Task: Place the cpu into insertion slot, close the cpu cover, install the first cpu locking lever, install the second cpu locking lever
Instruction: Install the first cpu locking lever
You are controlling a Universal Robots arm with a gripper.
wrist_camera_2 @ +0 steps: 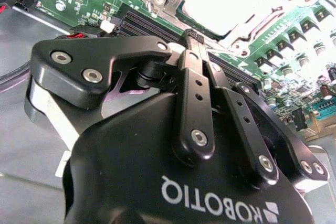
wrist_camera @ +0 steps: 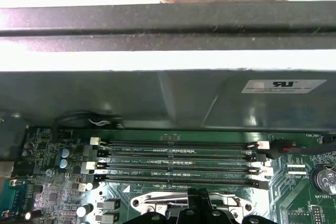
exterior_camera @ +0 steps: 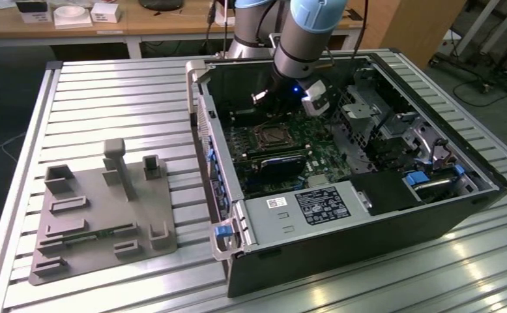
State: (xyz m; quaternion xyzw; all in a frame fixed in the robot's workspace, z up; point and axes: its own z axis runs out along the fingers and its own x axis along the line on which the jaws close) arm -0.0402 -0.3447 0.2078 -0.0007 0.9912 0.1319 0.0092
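Slatted metal table (exterior_camera: 105,98) under bright light — wooden bench (exterior_camera: 149,26) behind, dark floor (exterior_camera: 1,111).

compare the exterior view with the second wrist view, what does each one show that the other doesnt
Exterior view: the whole open computer case lying on the slatted table, a grey fixture block at the exterior view's left, and the arm reaching down into the case.

Second wrist view: the gripper from close up, fingers together with nothing visible between them, tips at the edge of the insertion slot.

Both: the green motherboard and the insertion slot, with a bright metal top in the second wrist view.
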